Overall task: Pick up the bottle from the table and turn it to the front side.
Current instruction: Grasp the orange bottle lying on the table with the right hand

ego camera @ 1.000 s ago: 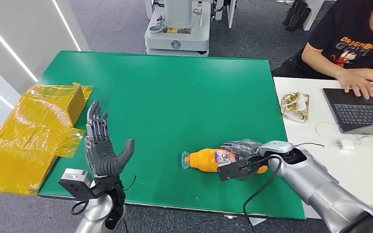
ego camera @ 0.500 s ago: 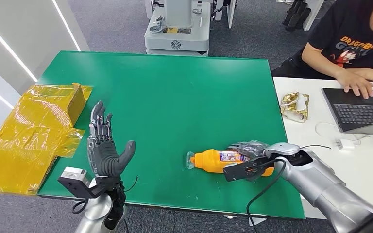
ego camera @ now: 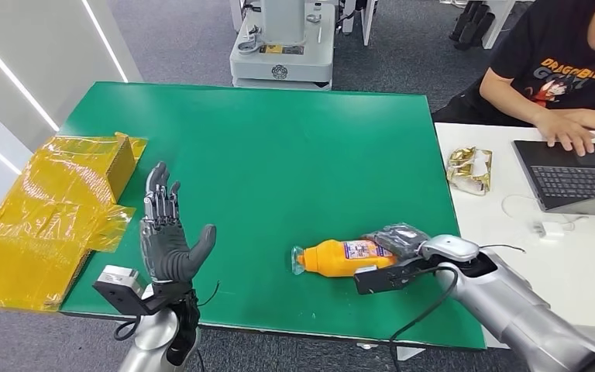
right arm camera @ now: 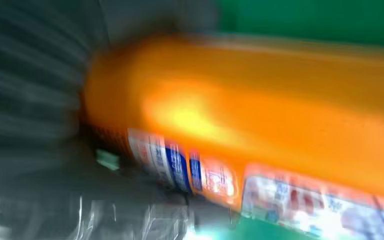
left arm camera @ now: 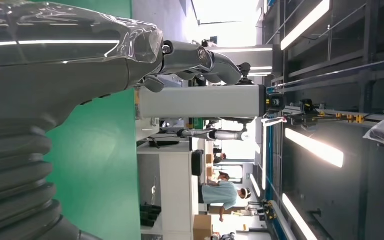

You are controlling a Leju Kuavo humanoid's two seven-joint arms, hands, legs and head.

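Observation:
An orange bottle (ego camera: 337,257) with a printed label lies on its side on the green table (ego camera: 279,155), cap end pointing left, near the front right. My right hand (ego camera: 400,242) wraps its dark fingers over the bottle's base end and grips it. The right wrist view shows the bottle (right arm camera: 260,115) very close and blurred, label facing the camera. My left hand (ego camera: 166,236) is raised over the table's near left edge, palm open, fingers spread and pointing up, holding nothing. Its grey cover and fingers (left arm camera: 200,60) also fill much of the left wrist view.
Yellow plastic bags and a yellow box (ego camera: 54,209) lie on the table's left side. A white desk on the right holds a gold wrapper (ego camera: 469,167) and a laptop (ego camera: 581,182), where a person (ego camera: 565,70) sits typing. A grey machine base (ego camera: 283,46) stands behind the table.
My right hand and the bottle slid slightly right and nearer, then the bottle came back a little to the left. The left hand stayed almost still.

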